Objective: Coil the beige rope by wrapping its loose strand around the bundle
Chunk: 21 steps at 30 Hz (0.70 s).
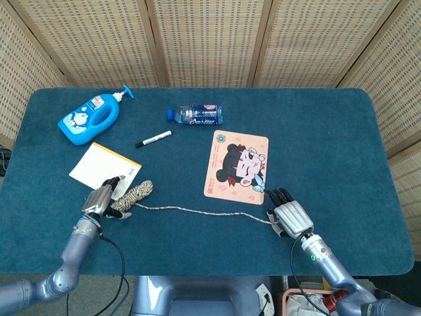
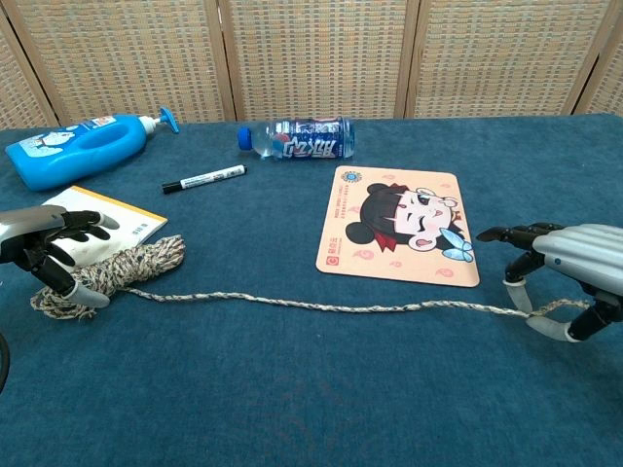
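Observation:
The beige rope bundle [image 1: 136, 193] [image 2: 128, 264] lies beside the notepad at the left. Its loose strand [image 1: 204, 212] [image 2: 331, 307] runs right across the cloth to my right hand [image 1: 289, 216] [image 2: 571, 261]. That hand pinches the strand's end between thumb and a finger, with its other fingers spread. My left hand [image 1: 102, 199] [image 2: 47, 248] is at the bundle's left end. Its fingers arch over the rope and its thumb lies along the near side, not plainly closed.
A white notepad [image 1: 99, 168] [image 2: 68, 229] lies just behind the bundle. Further back are a blue soap bottle [image 1: 89, 118], a black marker [image 1: 153, 139] and a lying water bottle [image 1: 195, 115]. A cartoon mouse pad [image 1: 237, 166] lies beyond the right hand.

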### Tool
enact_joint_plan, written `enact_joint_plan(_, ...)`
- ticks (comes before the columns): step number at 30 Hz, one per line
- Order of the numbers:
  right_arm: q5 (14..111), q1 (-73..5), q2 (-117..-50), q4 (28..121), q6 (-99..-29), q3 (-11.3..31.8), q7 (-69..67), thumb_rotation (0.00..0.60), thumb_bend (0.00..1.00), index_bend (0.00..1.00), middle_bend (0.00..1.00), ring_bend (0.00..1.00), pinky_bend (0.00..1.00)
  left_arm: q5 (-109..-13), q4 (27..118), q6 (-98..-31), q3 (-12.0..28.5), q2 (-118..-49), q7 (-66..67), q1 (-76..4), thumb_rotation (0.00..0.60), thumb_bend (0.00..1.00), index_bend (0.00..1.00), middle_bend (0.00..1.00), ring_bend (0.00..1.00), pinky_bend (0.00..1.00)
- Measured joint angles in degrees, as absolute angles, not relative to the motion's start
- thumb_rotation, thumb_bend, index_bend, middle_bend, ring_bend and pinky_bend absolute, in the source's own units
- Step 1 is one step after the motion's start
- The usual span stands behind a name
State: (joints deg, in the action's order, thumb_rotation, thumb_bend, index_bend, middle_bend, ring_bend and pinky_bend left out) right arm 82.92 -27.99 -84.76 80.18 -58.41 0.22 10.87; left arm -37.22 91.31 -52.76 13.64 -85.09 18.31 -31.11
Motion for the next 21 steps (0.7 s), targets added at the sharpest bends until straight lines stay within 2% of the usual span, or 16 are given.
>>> enact_joint_plan(3, 82.97, -28.00, -84.65, 80.35, -58.52, 0.25, 10.91, 0.600, 0.47, 0.70, 0.00, 0.00, 0.00, -36.24, 91.19, -52.95, 13.27, -85.28, 18.32, -31.82, 0.600, 0.17, 0.16, 0.19, 0.14, 0.26)
enact_joint_plan(9, 82.98, -27.99, -84.35, 81.00, -58.71, 0.33, 10.80, 0.600, 0.48, 0.70, 0.00, 0.00, 0.00, -35.90, 90.83, -54.04, 12.74, -85.51, 18.30, -32.26, 0.600, 0.28, 0.25, 0.28, 0.24, 0.36)
enact_joint_plan(13, 83.10, -27.99, -84.19, 81.48, -58.92, 0.36, 10.95, 0.600, 0.48, 0.70, 0.00, 0.00, 0.00, -35.42, 90.42, -55.76, 12.31, -86.23, 19.20, -32.65, 0.600, 0.39, 0.33, 0.37, 0.35, 0.47)
enact_joint_plan(17, 83.17, -28.00, -83.96, 82.02, -59.14, 0.47, 10.89, 0.600, 0.48, 0.70, 0.00, 0.00, 0.00, -35.09, 90.26, -58.59, 12.13, -87.17, 20.25, -32.93, 0.600, 0.46, 0.39, 0.43, 0.42, 0.56)
enact_joint_plan(21, 83.18, -28.03, -83.63, 82.39, -59.37, 0.67, 10.67, 0.600, 0.48, 0.70, 0.00, 0.00, 0.00, -34.79, 90.70, -59.73, 12.38, -87.00, 20.65, -33.11, 0.600, 0.50, 0.40, 0.44, 0.43, 0.57)
